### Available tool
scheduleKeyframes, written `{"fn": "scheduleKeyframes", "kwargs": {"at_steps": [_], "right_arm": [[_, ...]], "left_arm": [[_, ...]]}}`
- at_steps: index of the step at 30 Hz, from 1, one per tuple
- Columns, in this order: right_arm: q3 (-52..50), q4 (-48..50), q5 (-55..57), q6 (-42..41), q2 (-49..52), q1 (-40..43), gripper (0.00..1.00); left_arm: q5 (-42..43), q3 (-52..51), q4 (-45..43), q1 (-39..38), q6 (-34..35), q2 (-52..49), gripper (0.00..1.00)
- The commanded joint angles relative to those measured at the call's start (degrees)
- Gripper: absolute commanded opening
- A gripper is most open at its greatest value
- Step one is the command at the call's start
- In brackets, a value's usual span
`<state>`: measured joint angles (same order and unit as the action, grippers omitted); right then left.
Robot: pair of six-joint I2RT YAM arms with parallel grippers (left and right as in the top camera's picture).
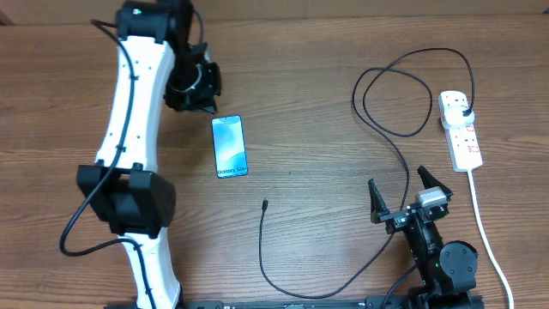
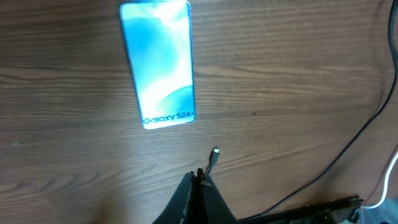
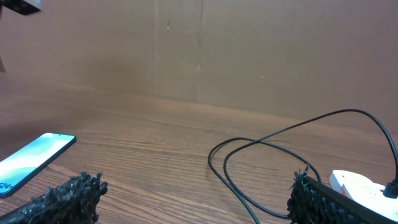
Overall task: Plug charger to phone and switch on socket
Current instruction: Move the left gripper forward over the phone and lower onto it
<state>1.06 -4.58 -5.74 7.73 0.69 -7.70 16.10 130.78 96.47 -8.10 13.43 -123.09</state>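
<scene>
The phone (image 1: 229, 146) lies flat on the wooden table, screen up and lit blue-white; it also shows as the phone (image 2: 158, 62) and the phone (image 3: 31, 158). The charger cable (image 1: 390, 129) loops across the table. Its small connector tip (image 1: 265, 204) lies loose below and to the right of the phone, and its black plug (image 1: 463, 110) sits in the white socket strip (image 1: 461, 133). My left gripper (image 1: 199, 96) hovers beyond the phone's top end, shut (image 2: 200, 177) with nothing between its fingers. My right gripper (image 1: 403, 202) stands open near the front edge, holding nothing (image 3: 196, 208).
The socket's white lead (image 1: 485, 232) runs down the right side toward the front edge. The charger cable (image 3: 261, 146) loops between my right gripper's fingers and the socket (image 3: 360, 183). A brown wall backs the table.
</scene>
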Motion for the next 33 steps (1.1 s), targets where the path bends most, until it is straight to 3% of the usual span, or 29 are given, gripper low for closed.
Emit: {"fn": "scheduleKeyframes", "kwargs": {"at_steps": [1,3,4,5,6,10,20,33], "right_arm": [[-0.61,0.22,0.35,0.26,-0.57,-0.26,1.0],[-0.61,0.22,0.35,0.26,-0.57,-0.26,1.0],[-0.61,0.22,0.35,0.26,-0.57,-0.26,1.0],[-0.61,0.22,0.35,0.26,-0.57,-0.26,1.0],[-0.61,0.22,0.35,0.26,-0.57,-0.26,1.0],[-0.61,0.22,0.35,0.26,-0.57,-0.26,1.0],[-0.61,0.22,0.35,0.26,-0.57,-0.26,1.0],[-0.61,0.2,0.35,0.26,-0.57,-0.26,1.0]], "left_arm": [[-0.42,-1.2,0.35,-2.49,0.74,-1.42,0.04],[-2.45,-1.75,0.28,-3.72,0.74,-1.53,0.14],[-3.67,-1.86,0.31,-4.2,0.76,-1.53,0.41],[-5.75,-2.14,0.22,-4.92,0.76,-1.55,0.79],[-6.71,-2.25,0.17,-5.38,0.76,-1.57,1.0],[-8.74,-2.49,0.09,-6.6,1.05,-1.75,0.99],[-13.75,-8.31,-6.56,-7.06,9.4,-1.77,1.0],[-13.75,-23.65,-20.44,-7.08,9.94,-1.79,0.99]]}}
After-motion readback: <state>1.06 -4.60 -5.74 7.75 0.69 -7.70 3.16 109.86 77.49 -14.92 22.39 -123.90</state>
